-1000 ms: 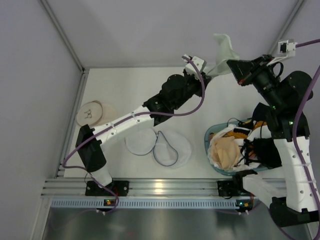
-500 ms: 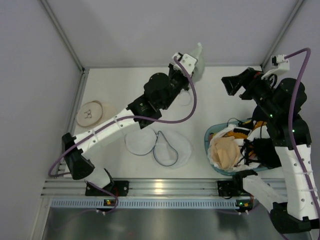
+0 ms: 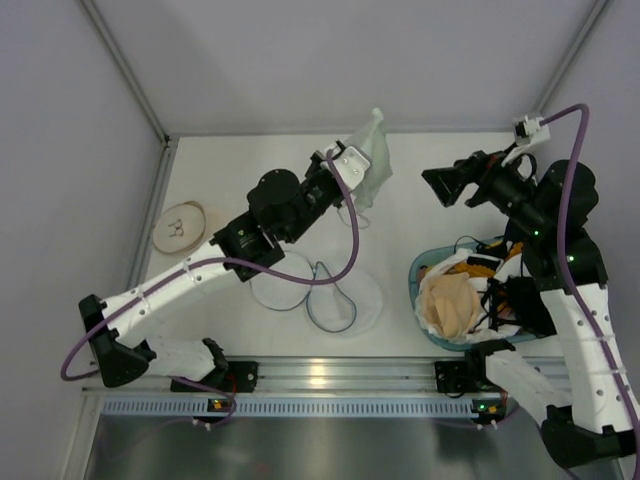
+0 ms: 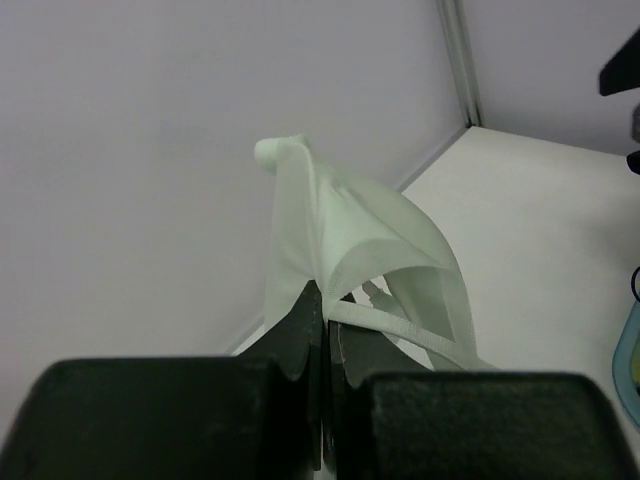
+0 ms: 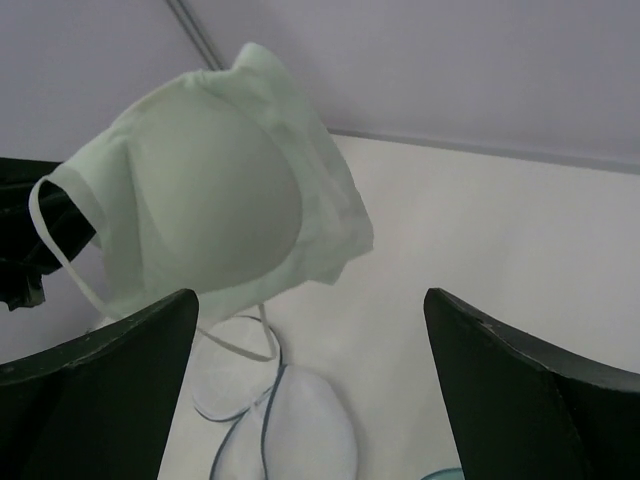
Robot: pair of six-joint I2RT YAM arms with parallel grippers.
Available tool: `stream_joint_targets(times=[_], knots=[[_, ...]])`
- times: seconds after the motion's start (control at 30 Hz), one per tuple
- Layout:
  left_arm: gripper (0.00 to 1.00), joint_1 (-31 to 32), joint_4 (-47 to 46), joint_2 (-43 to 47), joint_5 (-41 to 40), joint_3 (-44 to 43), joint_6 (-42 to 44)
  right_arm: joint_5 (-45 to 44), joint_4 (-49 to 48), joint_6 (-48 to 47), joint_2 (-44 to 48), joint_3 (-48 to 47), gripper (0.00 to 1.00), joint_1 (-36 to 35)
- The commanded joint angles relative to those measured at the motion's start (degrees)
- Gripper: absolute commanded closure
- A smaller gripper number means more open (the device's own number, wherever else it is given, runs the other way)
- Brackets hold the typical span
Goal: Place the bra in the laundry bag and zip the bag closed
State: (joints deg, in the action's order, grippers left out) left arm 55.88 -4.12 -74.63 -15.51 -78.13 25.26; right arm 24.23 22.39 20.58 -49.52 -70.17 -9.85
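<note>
Top external view: the left gripper [image 3: 356, 178], at upper centre of the frame, is clamped on the pale green bra [image 3: 374, 150], which is held raised above the table [image 3: 250, 170]. The right gripper [image 3: 441, 187], at upper right, has its jaws spread wide, grips nothing and stands apart from the bra. The laundry bag [image 3: 290, 285] lies flat on the table at lower centre, well apart from the bra. A blue basket [image 3: 415, 275] of garments sits at lower right. Left wrist view: the jaws are pressed together at centre frame on the bra's lower edge, and the cup rises above them. Right wrist view: the two dark fingers [image 5: 100, 370] occupy the lower corners, wide apart and empty. The bra hangs at upper left, and the laundry bag lies at bottom centre.
</note>
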Motion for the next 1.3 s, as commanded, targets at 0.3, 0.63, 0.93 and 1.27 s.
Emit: stream_joint_targets(times=[0.3, 0.63, 0.93, 1.27], knots=[[1.00, 0.0, -3.0, 13.9, 12.4, 12.6, -3.1, 14.4, -17.5, -9.4, -5.8, 2.6, 0.01, -6.8], [1.00, -0.1, 3.9, 16.3, 16.1, 12.8, -3.9, 16.2, -17.8, -14.7, -13.0, -2.8, 0.01, -18.0], [1.00, -0.2, 11.8, 18.5, 23.1, 11.9, -6.3, 9.8, -6.7, -32.3, -12.5, -6.6, 0.00, -23.7], [1.00, -0.2, 13.3, 19.9, 30.4, 11.0, -10.6, 17.3, 0.5, -39.6, -14.9, -11.3, 0.01, -24.2]])
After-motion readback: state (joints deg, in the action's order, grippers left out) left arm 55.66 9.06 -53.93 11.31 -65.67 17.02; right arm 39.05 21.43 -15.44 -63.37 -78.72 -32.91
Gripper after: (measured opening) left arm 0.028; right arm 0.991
